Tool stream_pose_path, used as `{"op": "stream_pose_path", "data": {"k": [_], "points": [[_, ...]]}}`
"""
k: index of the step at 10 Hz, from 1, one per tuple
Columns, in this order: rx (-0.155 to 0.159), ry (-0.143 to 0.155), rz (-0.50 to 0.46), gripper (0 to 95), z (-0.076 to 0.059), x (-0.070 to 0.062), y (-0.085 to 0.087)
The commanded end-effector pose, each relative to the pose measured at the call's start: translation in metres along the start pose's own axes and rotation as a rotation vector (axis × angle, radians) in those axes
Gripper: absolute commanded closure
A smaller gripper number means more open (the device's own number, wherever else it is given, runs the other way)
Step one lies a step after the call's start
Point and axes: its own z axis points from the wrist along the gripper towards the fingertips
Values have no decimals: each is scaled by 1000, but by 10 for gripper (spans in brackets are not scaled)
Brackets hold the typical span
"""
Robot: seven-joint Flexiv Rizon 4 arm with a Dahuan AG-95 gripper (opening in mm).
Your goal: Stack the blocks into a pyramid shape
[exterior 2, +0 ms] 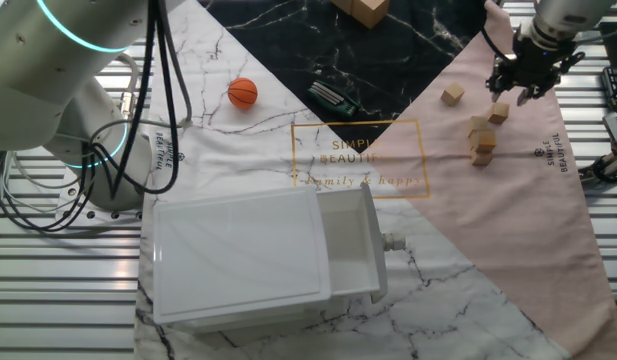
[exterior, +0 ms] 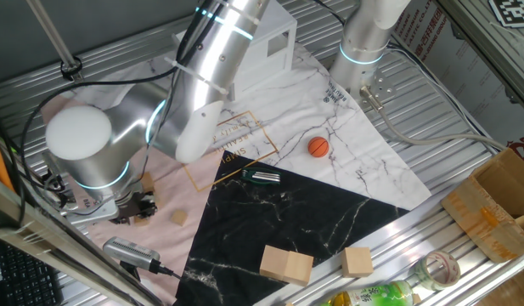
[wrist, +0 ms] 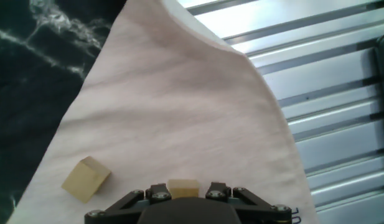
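Small tan blocks lie on the pink part of the mat. My gripper [exterior 2: 511,97] hangs over the mat's far right corner, partly open above one block [exterior 2: 499,113]. In the hand view that block [wrist: 183,186] sits between the jaws of the gripper [wrist: 183,195] at the bottom edge. One loose block [exterior 2: 452,95] [wrist: 86,178] lies alone to the side. A tight cluster of blocks [exterior 2: 480,140] stands close by, some stacked on each other. In the one fixed view the gripper [exterior: 136,206] is low at the left, the loose block [exterior: 179,218] beside it, and the arm hides most of the cluster.
Two larger pale wooden blocks [exterior: 286,263] [exterior: 357,260] rest on the black marble area. An orange ball [exterior 2: 242,92] and a green-black tool [exterior 2: 334,96] lie mid-mat. A white open drawer box [exterior 2: 268,255] stands near. The mat edge and metal slats [wrist: 341,93] are close.
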Motion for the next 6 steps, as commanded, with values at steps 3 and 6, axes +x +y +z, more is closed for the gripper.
{"op": "stream_pose_path", "data": {"k": [3,6], "points": [[-6,2,-13,570,4,0,-4],[-4,3,-19,570,7,3,-3]]}}
